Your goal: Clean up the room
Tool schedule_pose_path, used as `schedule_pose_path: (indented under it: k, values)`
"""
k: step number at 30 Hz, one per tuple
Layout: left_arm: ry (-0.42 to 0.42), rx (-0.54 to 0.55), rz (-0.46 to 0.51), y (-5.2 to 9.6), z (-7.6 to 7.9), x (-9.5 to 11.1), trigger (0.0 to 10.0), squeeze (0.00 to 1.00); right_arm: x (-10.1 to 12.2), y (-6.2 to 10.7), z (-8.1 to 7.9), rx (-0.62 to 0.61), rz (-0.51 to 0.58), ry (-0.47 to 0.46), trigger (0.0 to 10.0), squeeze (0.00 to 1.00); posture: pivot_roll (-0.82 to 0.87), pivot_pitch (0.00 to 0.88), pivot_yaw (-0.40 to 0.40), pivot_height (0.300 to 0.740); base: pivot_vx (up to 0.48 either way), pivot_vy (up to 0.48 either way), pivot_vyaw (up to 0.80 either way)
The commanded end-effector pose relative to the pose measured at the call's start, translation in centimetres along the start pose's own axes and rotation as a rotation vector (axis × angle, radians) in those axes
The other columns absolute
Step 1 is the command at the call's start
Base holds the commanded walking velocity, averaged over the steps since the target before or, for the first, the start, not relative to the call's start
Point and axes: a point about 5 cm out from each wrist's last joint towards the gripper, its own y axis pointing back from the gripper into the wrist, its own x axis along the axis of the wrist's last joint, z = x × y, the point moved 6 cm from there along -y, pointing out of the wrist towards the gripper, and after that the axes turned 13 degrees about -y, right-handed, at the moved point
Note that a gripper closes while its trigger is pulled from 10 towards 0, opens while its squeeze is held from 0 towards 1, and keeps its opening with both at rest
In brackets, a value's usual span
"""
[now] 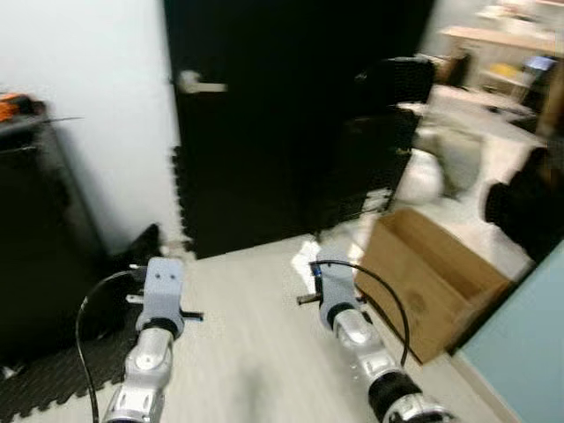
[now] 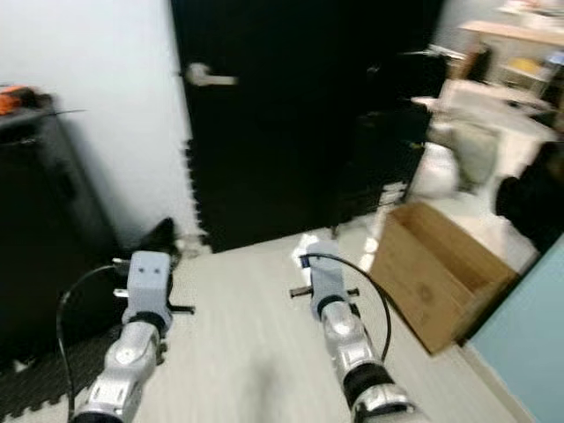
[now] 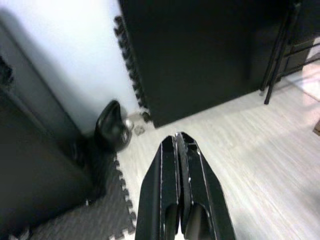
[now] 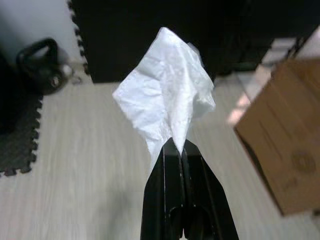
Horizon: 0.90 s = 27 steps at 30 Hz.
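A crumpled white tissue (image 4: 167, 107) sits pinched between the fingertips of our right gripper (image 4: 180, 146), and the right wrist view shows this best: the two black fingers are pressed together on its lower end while the rest fans out beyond the tips. Past the tissue stands a black door (image 4: 150, 35). Off to one side of the fingers is an open cardboard box (image 4: 282, 145) on the pale wood floor (image 4: 85, 190); off to the other side lie a dark kettlebell (image 4: 42, 65) and the toothed edge of a black foam mat (image 4: 17, 145).

In the left wrist view, our left gripper (image 3: 179, 139) has its fingers closed against each other with nothing between them. Ahead of the tips we see the same black door, a white wall (image 3: 65, 55) beside it, and the kettlebell (image 3: 112, 127) resting near the corner where the mat (image 3: 80, 220) meets the floor.

In the left eye view, blurred, both silver arms reach forward over the floor. The left arm (image 1: 154, 339) is held near the mat and a dark cabinet (image 1: 40, 238); the right arm (image 1: 348, 313) is just beside the cardboard box (image 1: 432, 278), which stands on the arm's outer side. The door with its metal handle (image 1: 198, 85) stands ahead of both. The tissue cannot be made out here. Further off beyond the box are pale, blurred furnishings we cannot identify.
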Motion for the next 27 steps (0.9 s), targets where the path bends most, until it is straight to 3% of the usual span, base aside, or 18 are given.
schedule_pose_path:
  k: [1,11,27]
  values:
    - [0.005,-0.012,-0.007,-0.2,0.0,-0.2,10.0,0.0,0.2,0.1,0.5,-0.016,0.017,-0.016,10.0,0.0,0.04,0.047,0.002,0.74,0.0,0.0,-0.8]
    - [0.045,-0.056,0.018,-0.1,1.3,0.5,10.0,0.0,0.0,0.3,0.7,-0.022,0.018,-0.018,10.0,0.0,0.04,0.044,-0.003,0.74,0.0,0.0,-0.8]
    - [0.061,-0.067,-0.061,1.9,2.1,-1.8,10.0,0.0,0.1,0.1,-0.2,-0.001,0.012,-0.019,10.0,0.0,0.06,0.039,-0.017,0.74,0.0,0.0,-0.8]
